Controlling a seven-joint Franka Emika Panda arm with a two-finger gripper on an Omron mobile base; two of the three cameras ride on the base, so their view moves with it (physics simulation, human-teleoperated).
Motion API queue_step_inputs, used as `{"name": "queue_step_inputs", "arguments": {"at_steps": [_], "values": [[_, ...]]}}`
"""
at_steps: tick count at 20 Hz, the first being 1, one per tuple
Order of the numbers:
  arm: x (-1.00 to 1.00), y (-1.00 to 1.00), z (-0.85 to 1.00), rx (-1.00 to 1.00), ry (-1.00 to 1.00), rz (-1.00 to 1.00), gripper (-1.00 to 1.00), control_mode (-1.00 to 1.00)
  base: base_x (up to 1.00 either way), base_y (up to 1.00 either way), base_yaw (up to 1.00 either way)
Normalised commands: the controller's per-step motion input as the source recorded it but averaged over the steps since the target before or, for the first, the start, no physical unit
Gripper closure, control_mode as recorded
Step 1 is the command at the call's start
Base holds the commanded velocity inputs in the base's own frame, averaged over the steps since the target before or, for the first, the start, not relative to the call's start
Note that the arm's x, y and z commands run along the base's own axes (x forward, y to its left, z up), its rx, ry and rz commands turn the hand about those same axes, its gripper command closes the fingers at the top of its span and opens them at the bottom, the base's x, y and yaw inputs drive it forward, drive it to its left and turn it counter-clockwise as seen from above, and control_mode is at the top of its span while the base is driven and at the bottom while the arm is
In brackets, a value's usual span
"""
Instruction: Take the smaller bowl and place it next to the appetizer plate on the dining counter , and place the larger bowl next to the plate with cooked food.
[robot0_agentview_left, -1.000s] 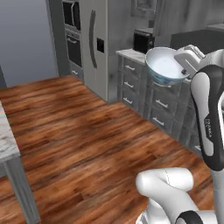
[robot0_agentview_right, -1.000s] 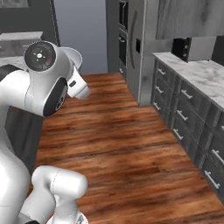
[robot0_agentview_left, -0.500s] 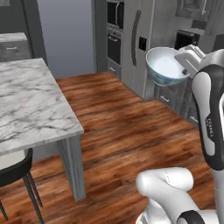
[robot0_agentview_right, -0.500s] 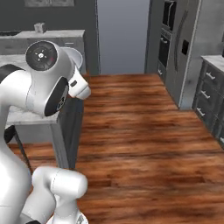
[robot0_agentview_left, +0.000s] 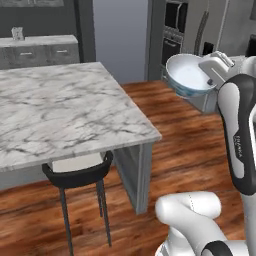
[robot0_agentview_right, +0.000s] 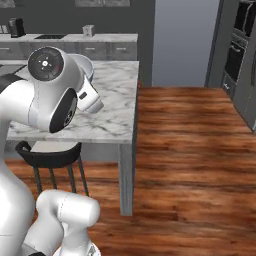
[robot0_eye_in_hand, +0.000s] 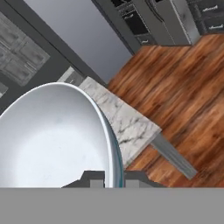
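Note:
My gripper (robot0_agentview_left: 210, 79) is shut on the rim of the smaller bowl (robot0_agentview_left: 188, 76), white inside with blue pattern outside, and holds it high in the air over the wood floor, right of the dining counter (robot0_agentview_left: 65, 107). In the hand view the smaller bowl (robot0_eye_in_hand: 52, 140) stands on edge to the left, with the gripper (robot0_eye_in_hand: 108, 179) pinching its rim at the bottom. The dining counter's marble corner (robot0_eye_in_hand: 124, 120) lies beyond it. In the right base view the bowl's rim (robot0_agentview_right: 86, 64) peeks from behind my arm, above the dining counter (robot0_agentview_right: 117, 107). The larger bowl, the appetizer plate and the plate with cooked food are out of view.
A black stool (robot0_agentview_left: 77, 175) is tucked under the counter's near edge, also the stool (robot0_agentview_right: 47, 154) on the right base side. Tall steel appliances (robot0_agentview_left: 197, 27) stand behind the bowl. A back counter with grey drawers (robot0_agentview_right: 75, 44) runs along the far wall. Wood floor (robot0_agentview_right: 190, 150) lies open to the right.
The whole picture has swung as the base turned: the cabinets slid out and the marble dining counter with its stool came into view. The bowl stays gripped in the same pose.

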Motion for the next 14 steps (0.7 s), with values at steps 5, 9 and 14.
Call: {"name": "queue_step_inputs", "arguments": {"at_steps": [5, 9, 14], "values": [[0.0, 0.0, 0.0, 0.0, 0.0, 0.0, 1.0, 1.0, 0.19, 1.0, 0.22], [0.0, 0.0, 0.0, 0.0, 0.0, 0.0, 1.0, 1.0, 0.13, 0.99, 0.23], [0.0, 0.0, 0.0, 0.0, 0.0, 0.0, 1.0, 1.0, 0.11, 1.0, 0.21]]}}
